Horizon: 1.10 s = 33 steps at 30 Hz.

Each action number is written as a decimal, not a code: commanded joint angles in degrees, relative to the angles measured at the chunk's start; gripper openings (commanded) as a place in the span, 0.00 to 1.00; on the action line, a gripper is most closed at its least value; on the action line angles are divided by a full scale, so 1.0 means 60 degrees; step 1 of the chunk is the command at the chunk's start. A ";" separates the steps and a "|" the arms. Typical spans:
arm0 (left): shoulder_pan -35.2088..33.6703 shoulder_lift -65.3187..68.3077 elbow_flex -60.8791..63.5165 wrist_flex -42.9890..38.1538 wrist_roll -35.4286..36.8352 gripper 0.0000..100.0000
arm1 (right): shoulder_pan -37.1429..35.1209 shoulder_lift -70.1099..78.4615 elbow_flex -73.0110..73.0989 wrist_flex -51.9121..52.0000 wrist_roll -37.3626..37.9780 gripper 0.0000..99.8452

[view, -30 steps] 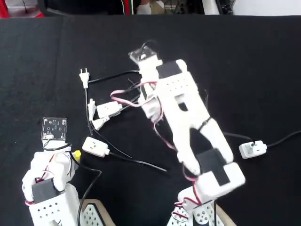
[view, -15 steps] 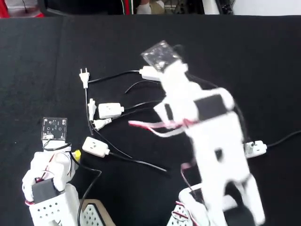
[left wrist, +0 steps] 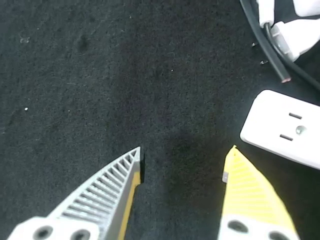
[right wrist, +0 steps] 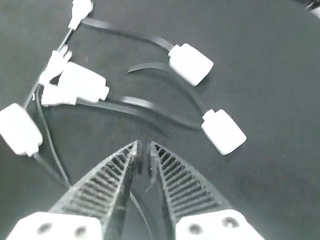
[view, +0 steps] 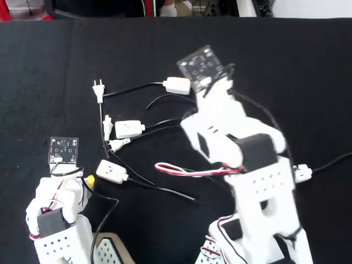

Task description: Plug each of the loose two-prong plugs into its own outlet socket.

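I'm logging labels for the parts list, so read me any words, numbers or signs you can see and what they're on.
No text can be read.
White outlet: slots only, no print.
Left arm's circuit board: marks too small to read.
Right arm's circuit board: marks too small to read.

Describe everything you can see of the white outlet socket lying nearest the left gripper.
The outlet socket is a small white block with rounded corners, smooth like plastic. It lies flat, face up, on the black cloth. Its face shows two narrow slots and a round hole, all empty. In the high view a black cable leaves one end and runs across the cloth. It sits just beside the yellow fingertip of the open left gripper; contact cannot be told.
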 commanded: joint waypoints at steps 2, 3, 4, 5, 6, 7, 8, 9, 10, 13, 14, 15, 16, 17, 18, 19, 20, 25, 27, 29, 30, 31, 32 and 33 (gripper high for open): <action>-0.0081 -0.0029 -0.0022 0.0015 -0.0059 0.26 | 0.0220 -0.0110 0.1165 -0.0059 0.1524 0.02; -0.0081 -0.0029 -0.0022 0.0015 -0.0059 0.26 | 0.0425 -0.0110 0.1414 0.0161 0.1963 0.02; -0.0081 -0.0029 -0.0022 0.0015 -0.0059 0.26 | 0.0645 -0.0110 0.1590 0.0527 0.2549 0.02; -0.0066 -0.0029 -0.0022 0.0015 -0.0059 0.26 | 0.0938 -0.0110 0.1751 0.0967 0.3165 0.04; -0.0066 -0.0029 -0.0022 0.0015 -0.0059 0.26 | 0.1260 -0.0125 0.1912 0.1407 0.3736 0.07; -0.0051 -0.0029 -0.0022 0.0015 -0.0059 0.26 | 0.1597 -0.0168 0.2073 0.1744 0.4264 0.10; -0.0051 -0.0029 -0.0022 0.0015 -0.0059 0.26 | 0.1963 -0.0183 0.2264 0.2051 0.4806 0.13; -0.0051 -0.0029 -0.0022 0.0015 -0.0059 0.26 | 0.2315 -0.0183 0.2425 0.2315 0.5392 0.17; -0.0037 -0.0029 -0.0022 0.0015 -0.0059 0.26 | 0.2623 -0.0168 0.2659 0.2505 0.5978 0.21; -0.0037 -0.0029 -0.0022 0.0015 -0.0059 0.26 | 0.3238 -0.0168 0.3582 0.2593 0.7136 0.28; -0.0037 -0.0029 -0.0022 0.0015 -0.0059 0.26 | 0.3311 -0.0168 0.3934 0.2520 0.7253 0.28; -0.0022 -0.0029 -0.0022 0.0015 -0.0059 0.26 | 0.3326 -0.0168 0.4344 0.2315 0.7326 0.28; -0.0022 -0.0029 -0.0022 0.0015 -0.0059 0.26 | 0.3326 -0.0168 0.4740 0.2051 0.7370 0.28; -0.0022 -0.0029 -0.0022 0.0015 -0.0059 0.26 | 0.3311 -0.0168 0.5165 0.1670 0.7370 0.28; -0.0022 -0.0029 -0.0022 0.0015 -0.0059 0.26 | 0.3267 -0.0154 0.5604 0.1158 0.7385 0.28; -0.0022 -0.0029 -0.0022 0.0015 -0.0059 0.26 | 0.3136 -0.0125 0.6073 0.0527 0.7370 0.28; -0.0022 -0.0029 -0.0022 0.0029 -0.0059 0.26 | 0.3018 -0.0125 0.6571 -0.0117 0.7355 0.28; -0.0037 -0.0029 -0.0022 0.0029 -0.0059 0.26 | 0.2520 -0.0125 0.8286 -0.2432 0.7326 0.27; -0.0037 -0.0029 -0.0022 0.0029 -0.0059 0.26 | 0.2535 -0.0125 0.8505 -0.2784 0.7326 0.23; -0.0037 -0.0029 -0.0022 0.0029 -0.0059 0.26 | 0.2535 -0.0125 0.8549 -0.2828 0.7326 0.17; -0.0037 -0.0029 -0.0022 0.0029 -0.0059 0.26 | 0.2535 -0.0125 0.8549 -0.2857 0.7297 0.14; -0.0051 -0.0029 -0.0022 0.0029 -0.0059 0.26 | 0.2535 -0.0125 0.8549 -0.2872 0.7150 0.11; -0.0066 -0.0029 -0.0022 0.0029 -0.0059 0.26 | 0.2535 -0.0125 0.8535 -0.2916 0.6930 0.08; -0.0066 -0.0029 -0.0022 0.0029 -0.0059 0.26 | 0.2535 -0.0125 0.8535 -0.3062 0.6711 0.06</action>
